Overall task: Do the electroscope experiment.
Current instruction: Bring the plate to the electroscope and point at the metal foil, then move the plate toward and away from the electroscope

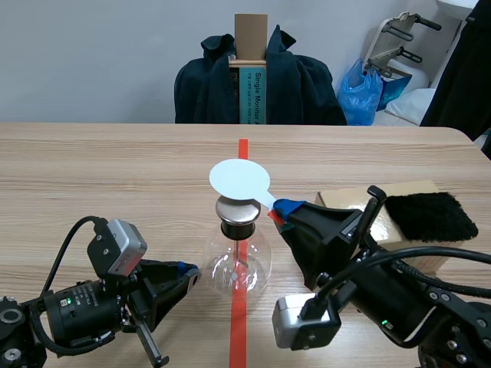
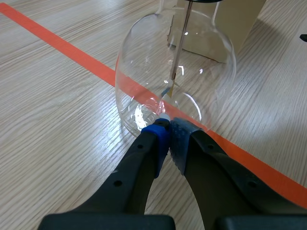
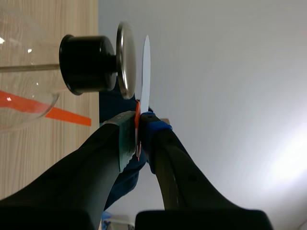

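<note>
My right gripper (image 1: 284, 207) was clamped on the handle of the white disc (image 1: 239, 181), held flat just above the electroscope's metal cap (image 1: 236, 208) to its left, while my left gripper (image 1: 189, 271), pinched together, touched the flask (image 1: 236, 264) on the worktop (image 1: 92, 169).

A round, clear glass flask (image 1: 236, 264) stands upright on the orange-red tape line (image 1: 242, 149), with a black stopper (image 1: 235, 228) and metal plate (image 1: 236, 208) on top and a thin rod (image 2: 180, 43) inside. A flat white disc (image 1: 239, 180) hangs level just above the plate.
</note>
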Action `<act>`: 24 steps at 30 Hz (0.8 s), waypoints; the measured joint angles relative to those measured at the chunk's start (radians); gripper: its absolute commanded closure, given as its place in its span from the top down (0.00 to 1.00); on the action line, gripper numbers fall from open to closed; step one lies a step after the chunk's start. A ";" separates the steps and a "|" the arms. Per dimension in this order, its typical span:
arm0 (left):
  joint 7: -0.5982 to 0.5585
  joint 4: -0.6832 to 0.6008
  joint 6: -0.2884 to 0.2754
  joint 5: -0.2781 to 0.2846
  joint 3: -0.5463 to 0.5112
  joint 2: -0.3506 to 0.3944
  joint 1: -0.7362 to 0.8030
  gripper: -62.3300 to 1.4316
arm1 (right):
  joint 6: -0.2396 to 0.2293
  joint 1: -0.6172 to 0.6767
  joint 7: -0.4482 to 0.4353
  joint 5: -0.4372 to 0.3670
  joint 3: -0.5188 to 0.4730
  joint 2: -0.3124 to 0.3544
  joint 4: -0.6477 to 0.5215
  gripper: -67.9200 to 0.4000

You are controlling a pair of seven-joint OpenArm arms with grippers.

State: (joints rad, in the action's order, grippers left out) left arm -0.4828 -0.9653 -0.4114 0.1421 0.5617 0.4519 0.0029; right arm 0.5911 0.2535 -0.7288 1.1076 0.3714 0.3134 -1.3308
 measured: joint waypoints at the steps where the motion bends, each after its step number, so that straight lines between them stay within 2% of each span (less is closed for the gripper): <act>1: 0.000 0.000 0.000 0.000 0.000 0.000 0.000 0.07 | 0.000 0.000 -0.009 0.000 0.000 0.000 0.000 0.02; 11: 0.000 0.000 0.000 0.000 0.000 0.000 0.000 0.07 | 0.000 0.000 -0.085 0.004 0.000 0.002 0.000 0.02; 24: 0.000 0.000 0.000 0.000 0.000 0.000 0.000 0.07 | 0.008 0.009 -0.098 0.008 0.000 0.016 0.000 0.02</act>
State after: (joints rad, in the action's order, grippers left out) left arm -0.4831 -0.9653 -0.4114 0.1421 0.5617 0.4519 0.0029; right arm 0.5991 0.2626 -0.8265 1.1152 0.3714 0.3298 -1.3308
